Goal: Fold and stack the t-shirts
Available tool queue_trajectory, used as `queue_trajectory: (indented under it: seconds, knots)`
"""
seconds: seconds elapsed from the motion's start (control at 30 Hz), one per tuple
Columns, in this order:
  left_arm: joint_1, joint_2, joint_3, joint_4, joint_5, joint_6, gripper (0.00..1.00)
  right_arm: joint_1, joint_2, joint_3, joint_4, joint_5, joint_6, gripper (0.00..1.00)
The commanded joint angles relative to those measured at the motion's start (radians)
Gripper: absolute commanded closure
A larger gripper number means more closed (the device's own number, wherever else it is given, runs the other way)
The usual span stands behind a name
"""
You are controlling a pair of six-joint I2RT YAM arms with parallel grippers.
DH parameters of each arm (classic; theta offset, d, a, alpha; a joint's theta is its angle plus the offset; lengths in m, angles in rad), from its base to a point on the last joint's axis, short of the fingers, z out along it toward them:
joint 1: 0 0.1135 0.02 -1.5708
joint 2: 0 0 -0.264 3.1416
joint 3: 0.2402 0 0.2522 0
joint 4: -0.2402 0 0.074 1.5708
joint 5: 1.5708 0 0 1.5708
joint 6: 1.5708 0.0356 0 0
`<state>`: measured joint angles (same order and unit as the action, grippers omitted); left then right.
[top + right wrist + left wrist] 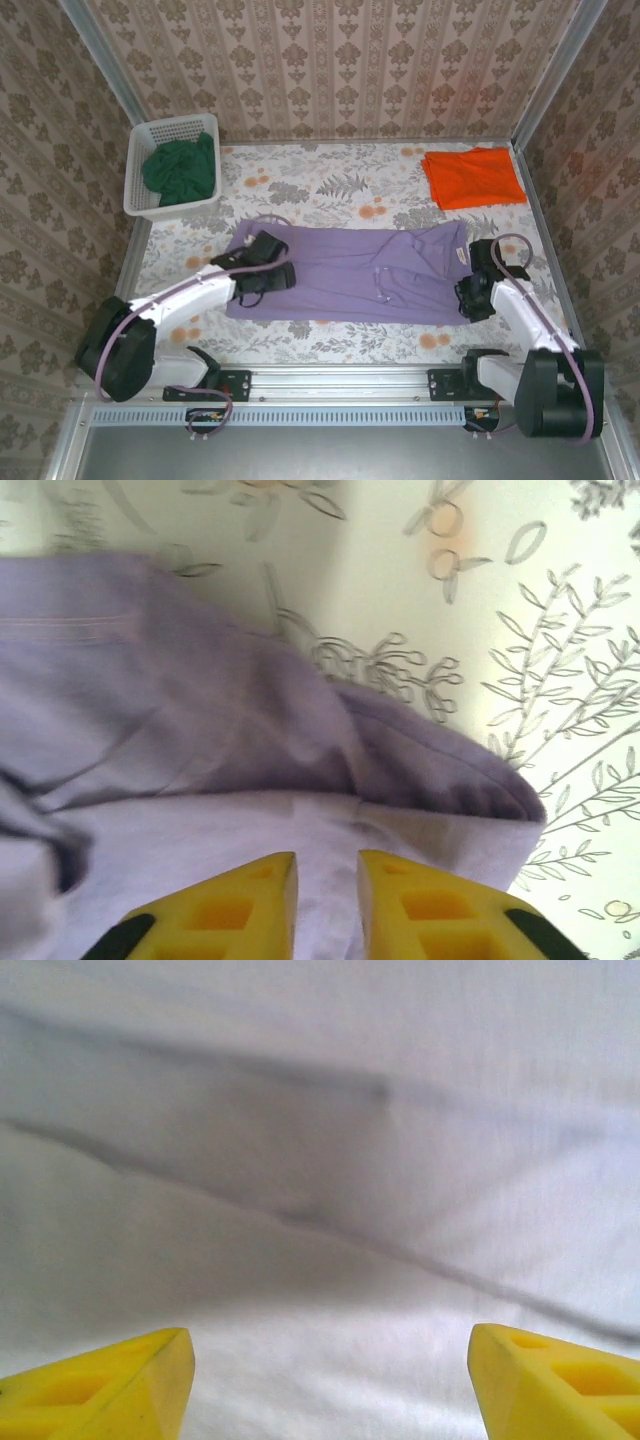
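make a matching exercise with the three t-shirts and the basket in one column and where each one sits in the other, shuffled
Things
1. purple t-shirt
2. orange t-shirt
3. dark green t-shirt
4. white lattice basket

Places
a. folded, at the far right corner of the table
b. bunched up inside the basket
c. spread out across the middle of the table
d. standing at the far left corner of the table

Pairs: 1-c, 2-a, 3-b, 4-d

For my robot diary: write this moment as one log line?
left gripper open over purple t-shirt | right gripper narrow gap at its edge | orange t-shirt folded
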<state>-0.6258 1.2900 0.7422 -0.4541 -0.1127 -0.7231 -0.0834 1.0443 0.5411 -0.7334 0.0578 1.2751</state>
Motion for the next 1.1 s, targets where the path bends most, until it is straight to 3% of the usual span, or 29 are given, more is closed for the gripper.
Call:
queue_trajectory:
  seconds: [0.0,0.03,0.1,0.2,0.3,0.57,0.73,1.07]
  knots:
    - [0.142,-0.014,0.118,-0.050,0.015,0.092,0.26,-0.004,-0.120,-0.012,0.059,0.030,-0.076,0.70]
    - [0.190,-0.001,0.150,-0.048,0.021,0.106,0.26,-0.004,-0.149,-0.015,0.094,0.030,-0.099,0.68]
    - [0.259,0.062,0.231,-0.036,0.022,0.140,0.27,-0.004,-0.188,-0.013,0.218,0.023,-0.177,0.48]
    - [0.326,0.198,0.357,-0.036,0.031,0.181,0.32,-0.003,-0.144,0.017,0.374,0.016,-0.296,0.35]
    - [0.370,0.335,0.442,-0.005,0.073,0.212,0.34,-0.004,0.010,0.122,0.422,-0.008,-0.398,0.33]
    - [0.407,0.615,0.621,-0.045,0.033,0.313,0.39,0.002,0.446,0.407,0.379,-0.122,-0.520,0.39]
    - [0.431,0.659,0.625,-0.022,0.023,0.332,0.40,0.004,0.539,0.464,0.378,-0.097,-0.562,0.37]
    - [0.452,0.701,0.623,0.004,0.056,0.333,0.59,0.011,0.698,0.581,0.314,-0.080,-0.618,0.38]
